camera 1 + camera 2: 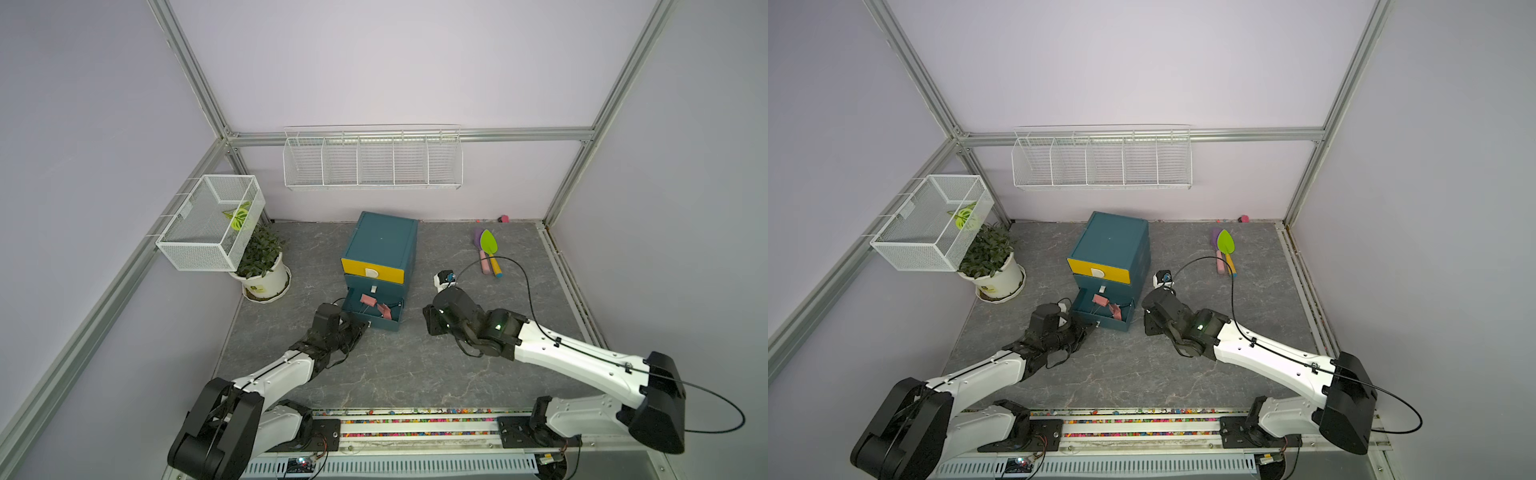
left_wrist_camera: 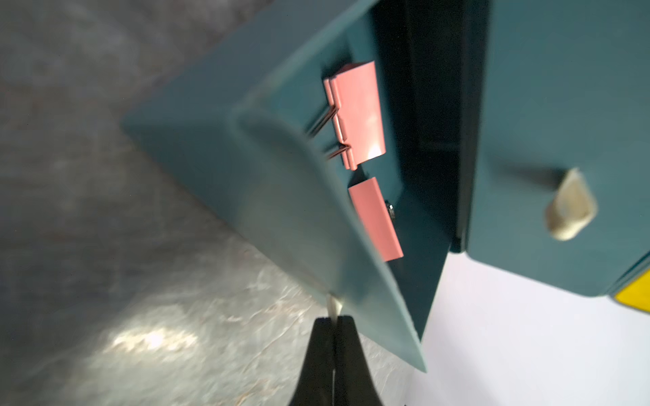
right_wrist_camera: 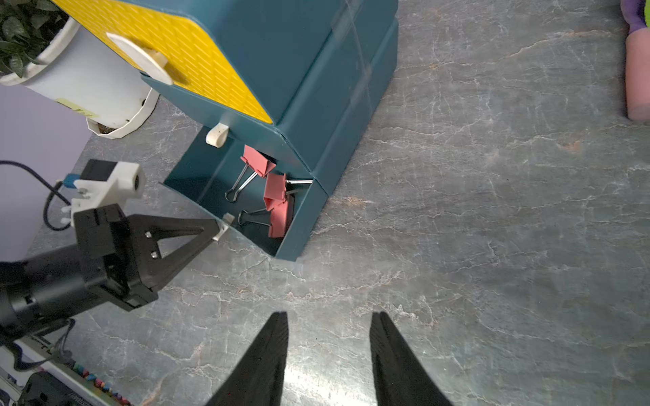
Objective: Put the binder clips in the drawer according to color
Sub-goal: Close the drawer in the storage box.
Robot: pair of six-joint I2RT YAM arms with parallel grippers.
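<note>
Pink clips (image 3: 278, 207) stowed mid-frame; drawer (image 3: 305, 225) tab (image 3: 228, 219) being pinched by left end effector (image 3: 216, 229), closing likely pending; right end effector (image 3: 329, 314) being held part-open, empty.

- The handle tab (image 2: 333, 305) is nearly swallowed by the left gripper (image 2: 333, 319), which is pinched tight on it. Only a pale sliver shows past the tips.
- Just beyond those tips, the front of the bottom drawer (image 2: 288, 218) is a blur, and it covers most of the wire handles of the pink binder clips (image 2: 358, 116).
- The right gripper (image 3: 329, 316) has its fingers cut off by the picture's edge.
- Far beyond it, by the wall, sits a small pink thing (image 1: 503, 218), perhaps a clip. It is too small to tell.
</note>
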